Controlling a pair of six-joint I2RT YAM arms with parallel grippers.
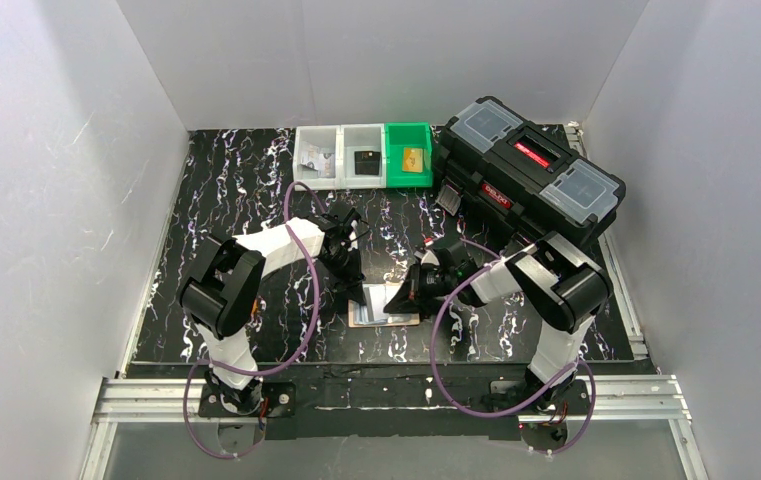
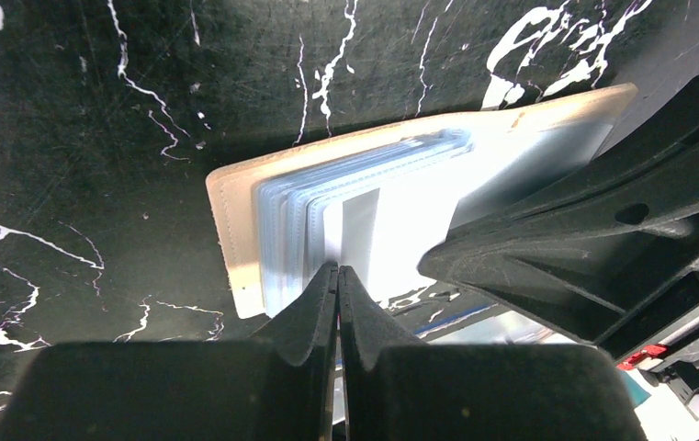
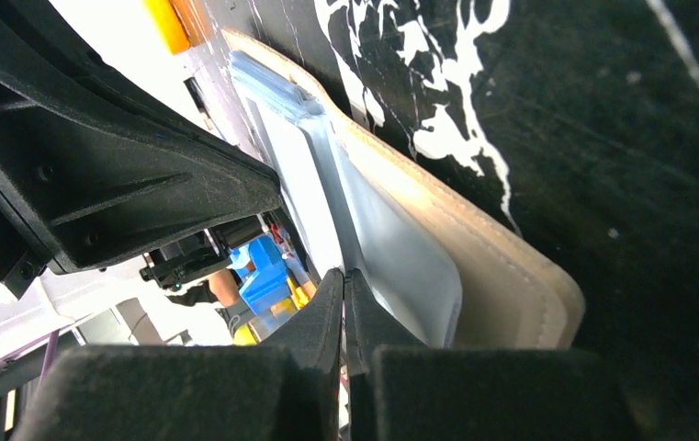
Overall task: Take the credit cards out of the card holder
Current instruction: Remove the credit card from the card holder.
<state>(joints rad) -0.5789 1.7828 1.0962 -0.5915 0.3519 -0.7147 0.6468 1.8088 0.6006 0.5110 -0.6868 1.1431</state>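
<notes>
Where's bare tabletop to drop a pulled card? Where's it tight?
Free: table strip between the left wall and left arm; narrow patch between the bins and the card holder. Crowded: over the card holder, where left end effector and right end effector meet; right side, filled by toolbox and right arm.

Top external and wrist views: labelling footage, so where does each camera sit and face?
Top external: above, behind the bases, looking down at the table; left arm and right arm show.
Left wrist: looking past the shut left gripper at the open card holder.
Right wrist: past the shut right gripper, at it from the opposite side.
Shared: both wrist views show the card holder and the other gripper.
</notes>
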